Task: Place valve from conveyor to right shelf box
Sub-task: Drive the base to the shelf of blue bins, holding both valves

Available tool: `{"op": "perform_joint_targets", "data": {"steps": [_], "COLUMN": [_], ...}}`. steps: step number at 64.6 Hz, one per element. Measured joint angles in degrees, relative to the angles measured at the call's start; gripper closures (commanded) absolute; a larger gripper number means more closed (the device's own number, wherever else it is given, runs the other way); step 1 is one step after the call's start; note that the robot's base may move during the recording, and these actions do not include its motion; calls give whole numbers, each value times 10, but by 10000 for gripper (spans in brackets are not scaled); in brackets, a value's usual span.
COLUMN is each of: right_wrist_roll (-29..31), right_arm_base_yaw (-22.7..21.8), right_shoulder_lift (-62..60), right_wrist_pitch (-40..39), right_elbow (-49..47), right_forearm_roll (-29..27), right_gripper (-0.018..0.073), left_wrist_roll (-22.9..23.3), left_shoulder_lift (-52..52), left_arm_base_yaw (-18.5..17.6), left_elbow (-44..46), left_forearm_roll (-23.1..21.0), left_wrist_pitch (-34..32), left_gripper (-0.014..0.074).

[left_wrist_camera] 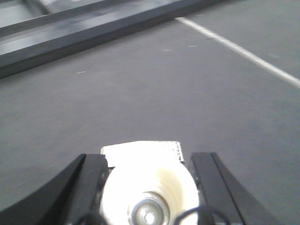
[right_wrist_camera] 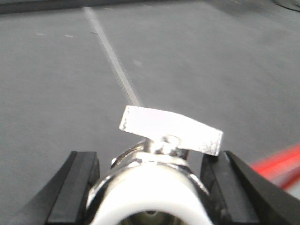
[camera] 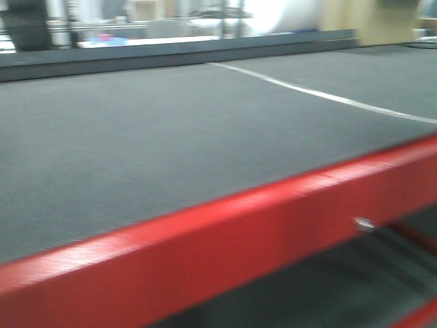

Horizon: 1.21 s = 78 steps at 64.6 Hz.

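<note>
The left gripper (left_wrist_camera: 149, 161) is pointed forward at a shallow downward tilt, with its two black fingers (left_wrist_camera: 86, 183) closed against the sides of a cream-white round part (left_wrist_camera: 140, 178). The right gripper (right_wrist_camera: 152, 159) is angled likewise, and its black fingers (right_wrist_camera: 77, 183) are clamped on either side of a metal valve (right_wrist_camera: 171, 129).

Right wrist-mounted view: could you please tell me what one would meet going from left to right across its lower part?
A black finger → the valve, topped by its flat metal handle → the other black finger → a red rail at the right edge.
</note>
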<state>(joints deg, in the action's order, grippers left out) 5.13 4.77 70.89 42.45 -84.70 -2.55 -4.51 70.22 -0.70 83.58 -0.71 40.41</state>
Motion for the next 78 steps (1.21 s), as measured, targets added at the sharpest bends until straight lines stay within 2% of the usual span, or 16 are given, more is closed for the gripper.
{"op": "perform_joint_targets", "data": {"steps": [78], "right_wrist_roll": [0], "right_arm_base_yaw": [0], "right_shoulder_lift": [0], "right_wrist_pitch": [0], "right_elbow": [0], "right_forearm_roll": [1], "right_gripper": [713], "left_wrist_roll": [0], "left_shoulder_lift": [0], "left_arm_base_yaw": [0], "left_elbow": [0], "left_forearm_roll": [-1], "left_wrist_pitch": [0], "left_gripper": [708]}}
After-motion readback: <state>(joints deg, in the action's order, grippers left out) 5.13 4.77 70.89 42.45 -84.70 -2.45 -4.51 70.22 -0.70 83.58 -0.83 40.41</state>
